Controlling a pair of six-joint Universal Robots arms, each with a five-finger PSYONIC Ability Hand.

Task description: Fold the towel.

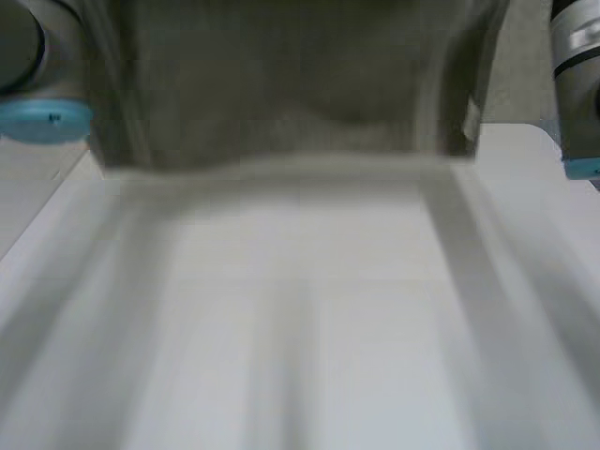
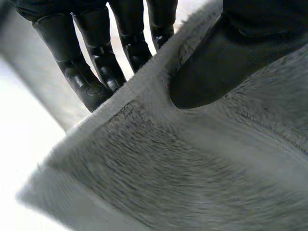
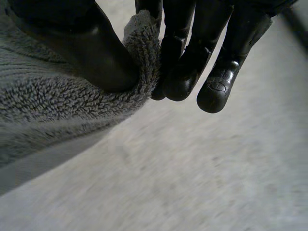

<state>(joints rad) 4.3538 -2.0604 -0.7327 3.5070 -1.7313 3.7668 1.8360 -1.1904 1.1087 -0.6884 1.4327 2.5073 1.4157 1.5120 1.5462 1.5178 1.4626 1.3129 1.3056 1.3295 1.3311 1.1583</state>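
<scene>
Surface (image 1: pixel 300 356): white, fills the lower part of the head view.
Towel (image 1: pixel 281 84): grey, hangs across the top of the frame.
Left hand (image 2: pixel 216 72): thumb and fingers pinch the towel's edge.
Right hand (image 3: pixel 183 72): pinches the towel's edge too.

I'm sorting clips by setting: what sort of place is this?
Probably a robot test bench, not a home: a plain white table, the left arm and right arm with light-blue caps, and a grey towel pinched by the left hand and right hand.

The towel (image 1: pixel 281 84) hangs above the table (image 1: pixel 309 319). The left hand (image 2: pixel 231 57) pinches its edge, the right hand (image 3: pixel 183 72) a corner.
</scene>
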